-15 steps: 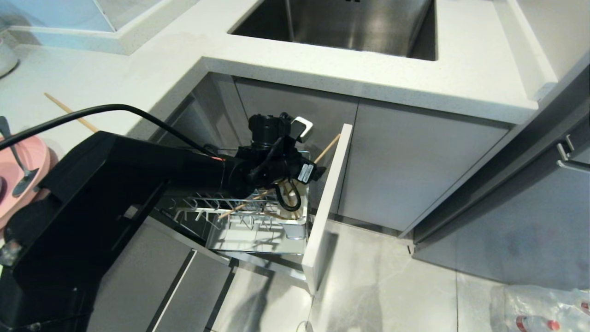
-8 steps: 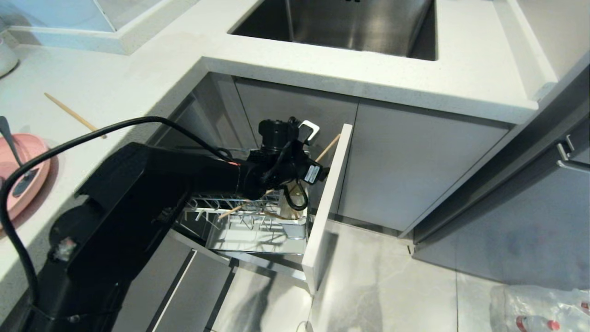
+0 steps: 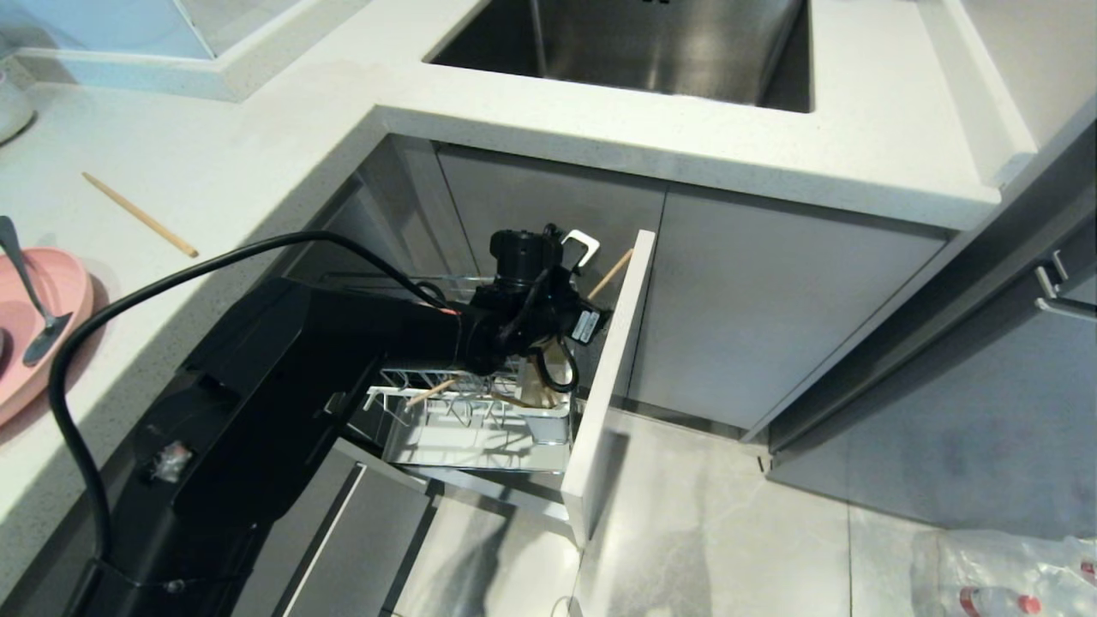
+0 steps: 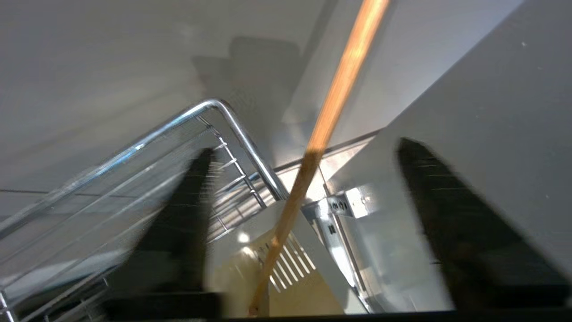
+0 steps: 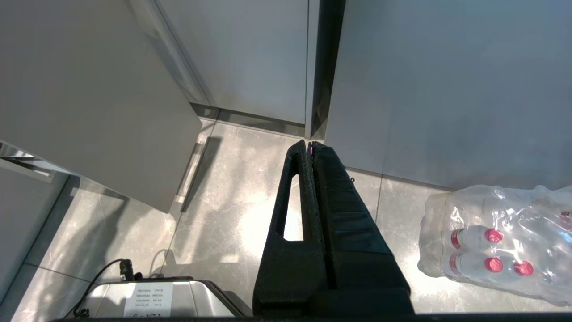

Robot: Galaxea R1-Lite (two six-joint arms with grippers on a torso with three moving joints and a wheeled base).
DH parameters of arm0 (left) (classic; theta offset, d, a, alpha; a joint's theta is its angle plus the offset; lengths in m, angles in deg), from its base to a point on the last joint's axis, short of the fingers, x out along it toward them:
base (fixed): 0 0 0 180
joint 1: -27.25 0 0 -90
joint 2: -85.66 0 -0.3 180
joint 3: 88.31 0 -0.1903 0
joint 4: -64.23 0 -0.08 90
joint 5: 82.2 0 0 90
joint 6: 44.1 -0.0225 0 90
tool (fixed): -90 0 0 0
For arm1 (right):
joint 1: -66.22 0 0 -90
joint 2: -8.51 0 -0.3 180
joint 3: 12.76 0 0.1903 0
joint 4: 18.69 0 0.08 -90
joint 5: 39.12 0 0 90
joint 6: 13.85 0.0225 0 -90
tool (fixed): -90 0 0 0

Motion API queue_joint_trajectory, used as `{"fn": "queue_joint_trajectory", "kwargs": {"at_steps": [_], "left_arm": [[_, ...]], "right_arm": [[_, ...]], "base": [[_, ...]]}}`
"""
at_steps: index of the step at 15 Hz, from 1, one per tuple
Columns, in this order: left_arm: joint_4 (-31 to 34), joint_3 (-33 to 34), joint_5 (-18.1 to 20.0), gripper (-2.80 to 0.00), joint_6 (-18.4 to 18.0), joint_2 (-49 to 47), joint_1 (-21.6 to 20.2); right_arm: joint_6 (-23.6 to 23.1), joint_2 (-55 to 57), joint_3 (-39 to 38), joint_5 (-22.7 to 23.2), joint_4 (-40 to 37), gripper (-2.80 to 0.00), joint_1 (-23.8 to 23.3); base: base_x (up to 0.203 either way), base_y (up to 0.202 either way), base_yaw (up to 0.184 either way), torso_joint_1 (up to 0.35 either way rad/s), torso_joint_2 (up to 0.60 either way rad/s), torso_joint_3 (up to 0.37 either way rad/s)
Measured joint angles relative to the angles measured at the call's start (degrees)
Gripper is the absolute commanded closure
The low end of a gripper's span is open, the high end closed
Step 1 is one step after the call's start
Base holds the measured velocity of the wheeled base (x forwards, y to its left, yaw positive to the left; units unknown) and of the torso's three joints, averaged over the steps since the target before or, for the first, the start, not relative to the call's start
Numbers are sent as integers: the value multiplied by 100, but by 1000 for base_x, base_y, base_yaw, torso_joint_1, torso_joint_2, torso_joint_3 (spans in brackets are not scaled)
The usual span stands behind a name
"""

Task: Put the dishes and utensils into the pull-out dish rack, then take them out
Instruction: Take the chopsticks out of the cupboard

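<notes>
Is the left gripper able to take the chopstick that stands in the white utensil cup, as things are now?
Probably yes. The left gripper is right above the white utensil cup, and the chopstick rises between its spread fingers. Nothing stands in the way; the rack wire passes beside it.

pink plate (image 3: pixel 34 343), light wooden chopstick (image 3: pixel 140 215)

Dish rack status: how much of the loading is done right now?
Done: one chopstick stands in the utensil cup of the pulled-out dish rack, and another wooden stick lies across its wires. In hand: the left gripper straddles that chopstick, fingers apart. Left: another chopstick, pink plate and its metal utensil are on the counter. Right gripper is parked shut.
</notes>
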Motion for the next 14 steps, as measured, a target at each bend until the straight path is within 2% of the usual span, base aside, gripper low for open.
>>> {"fn": "queue_joint_trajectory", "kwargs": {"at_steps": [10,14], "left_arm": [[-67,102,-59,0,75,300,18],[-321,381,-259,0,302,653,71]], "right_arm": [[0,0,0,-1,-2,0,0],[0,0,0,-1,-5,0,0]], "base": [[0,0,0,0,0,0],[0,0,0,0,0,0]]}}
